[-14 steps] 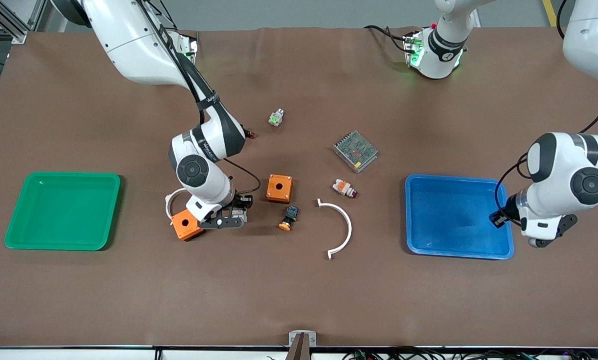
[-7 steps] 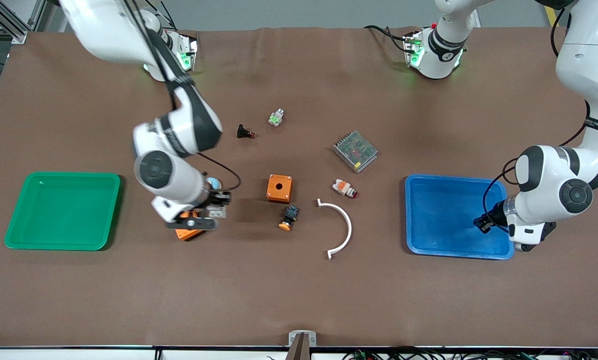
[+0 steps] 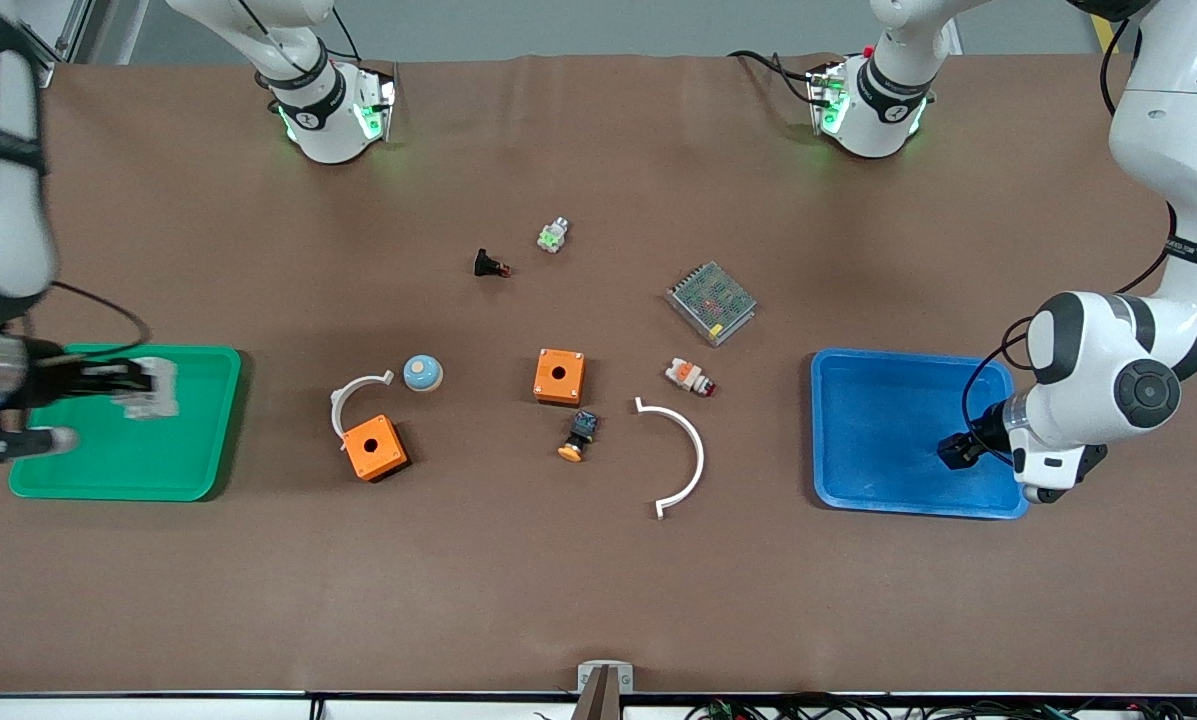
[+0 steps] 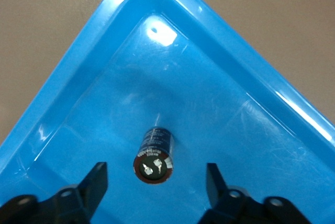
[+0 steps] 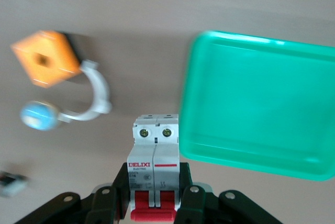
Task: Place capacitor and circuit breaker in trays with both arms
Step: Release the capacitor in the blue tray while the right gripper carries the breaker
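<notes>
Right gripper (image 5: pixel 154 195) clamps the circuit breaker (image 5: pixel 155 174) at its red-lever end, above the green tray (image 3: pixel 198 420). Left gripper (image 4: pixel 155 182) hangs over the blue tray (image 4: pixel 78 77), fingers (image 4: pixel 97 179) spread apart, the capacitor (image 4: pixel 155 153) lying between them; only its wrist view shows the capacitor.

A brown mat covers the table (image 3: pixel 598 600); grey floor shows along its upper edge, cables along its lower edge.

Capacitor (image 4: pixel 155 152) in blue tray (image 3: pixel 838 430); circuit breaker (image 3: pixel 148 388) over green tray (image 3: pixel 108 470).
</notes>
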Robot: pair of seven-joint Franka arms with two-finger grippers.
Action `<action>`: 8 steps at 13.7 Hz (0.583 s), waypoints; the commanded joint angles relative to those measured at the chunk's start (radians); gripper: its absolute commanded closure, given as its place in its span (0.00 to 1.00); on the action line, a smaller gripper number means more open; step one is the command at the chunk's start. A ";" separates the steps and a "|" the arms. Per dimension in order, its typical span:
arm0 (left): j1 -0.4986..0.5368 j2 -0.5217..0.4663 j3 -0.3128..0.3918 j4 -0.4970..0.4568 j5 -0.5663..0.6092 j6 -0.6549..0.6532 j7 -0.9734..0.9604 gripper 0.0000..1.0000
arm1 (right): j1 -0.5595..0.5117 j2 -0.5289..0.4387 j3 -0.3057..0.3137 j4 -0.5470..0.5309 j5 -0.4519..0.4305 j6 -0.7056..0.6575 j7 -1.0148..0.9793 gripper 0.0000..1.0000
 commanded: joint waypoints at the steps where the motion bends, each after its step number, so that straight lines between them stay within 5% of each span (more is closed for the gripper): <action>1: -0.001 -0.087 -0.041 0.003 -0.012 -0.079 0.019 0.00 | -0.124 0.064 0.029 0.011 -0.061 0.063 -0.094 0.99; 8: -0.002 -0.300 -0.156 0.233 -0.002 -0.430 0.221 0.00 | -0.223 0.236 0.022 0.009 -0.101 0.278 -0.080 1.00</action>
